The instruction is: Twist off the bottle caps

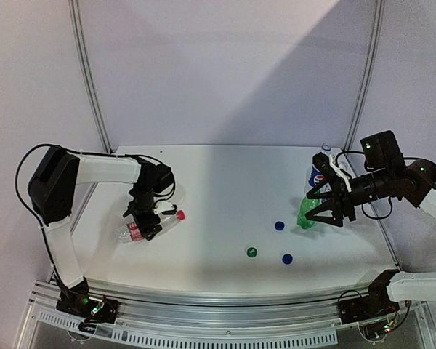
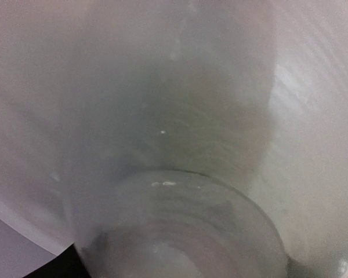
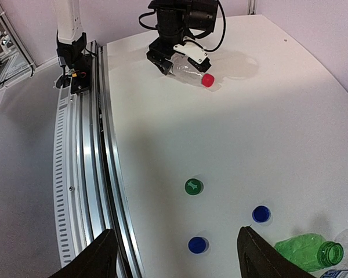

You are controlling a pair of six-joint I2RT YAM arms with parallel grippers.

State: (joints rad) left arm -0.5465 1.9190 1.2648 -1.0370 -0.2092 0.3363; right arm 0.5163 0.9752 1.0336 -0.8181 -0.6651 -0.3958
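The left gripper [image 1: 147, 222] sits down over a clear red-labelled bottle [image 1: 134, 231] that lies on its side at the left of the white surface [image 1: 225, 182], its red cap [image 1: 181, 214] on the neck and pointing toward the middle. From the right wrist view the left gripper's fingers [image 3: 162, 61] straddle the bottle's body, but I cannot tell whether they press on it or stand just clear; the left wrist view is filled by the blurred clear plastic. The right gripper [image 1: 323, 211] hovers at the right side with its fingers [image 3: 101, 258] spread apart and nothing between them, above a green bottle [image 3: 301, 250] lying with its neck open. A Pepsi bottle [image 1: 317, 176] is just behind it. Three loose caps rest on the surface between the arms: a green cap [image 1: 251, 252] and two blue caps [image 1: 279, 226] [image 1: 286, 258], apart from each other.
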